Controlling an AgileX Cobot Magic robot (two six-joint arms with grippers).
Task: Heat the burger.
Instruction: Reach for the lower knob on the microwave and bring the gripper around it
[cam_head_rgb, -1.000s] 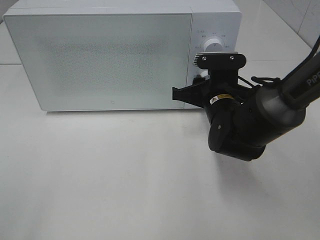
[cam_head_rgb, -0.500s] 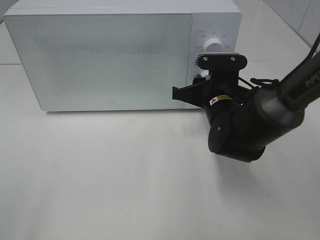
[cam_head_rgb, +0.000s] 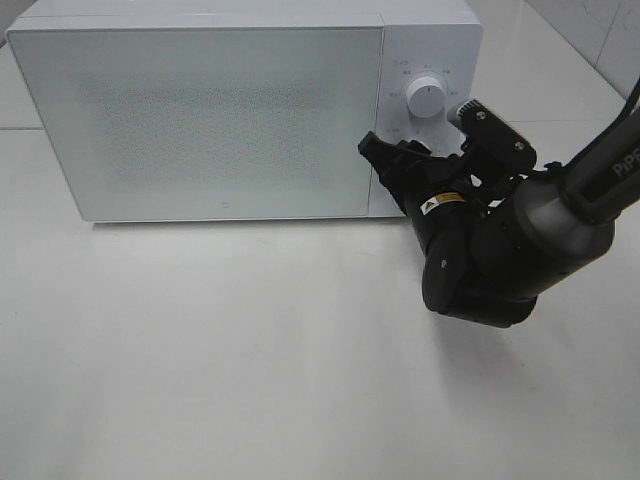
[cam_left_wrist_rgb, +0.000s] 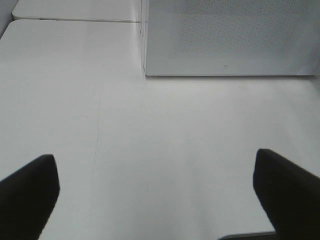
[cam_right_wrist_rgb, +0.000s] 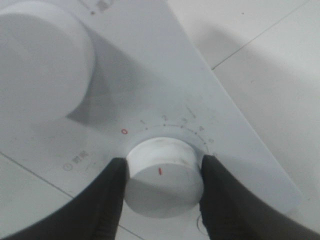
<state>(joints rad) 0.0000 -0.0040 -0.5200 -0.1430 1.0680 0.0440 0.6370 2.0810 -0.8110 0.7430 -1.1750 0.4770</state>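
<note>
The burger is out of view; the white microwave (cam_head_rgb: 200, 110) has its frosted door closed. My right gripper (cam_head_rgb: 403, 165) is at the control panel (cam_right_wrist_rgb: 165, 85), shut on the lower dial (cam_right_wrist_rgb: 162, 172), with one black finger (cam_right_wrist_rgb: 107, 200) pressed on each side of it. A red mark on the dial sits below a printed scale whose red zero is to one side. The wrist is rolled over to one side. In the left wrist view, my left gripper (cam_left_wrist_rgb: 157, 200) hovers open over the bare tabletop, short of the microwave's lower corner (cam_left_wrist_rgb: 147, 72), and holds nothing.
The upper dial (cam_head_rgb: 424, 98) is free above my right gripper. The white table (cam_head_rgb: 200, 350) stretches in front of the microwave. A tiled wall edge (cam_head_rgb: 600, 30) shows at the back right.
My right wrist has rolled clockwise while gripping the lower dial. Its camera mount swung from over the upper dial to the right, so the upper dial now shows. The left gripper has not changed.
</note>
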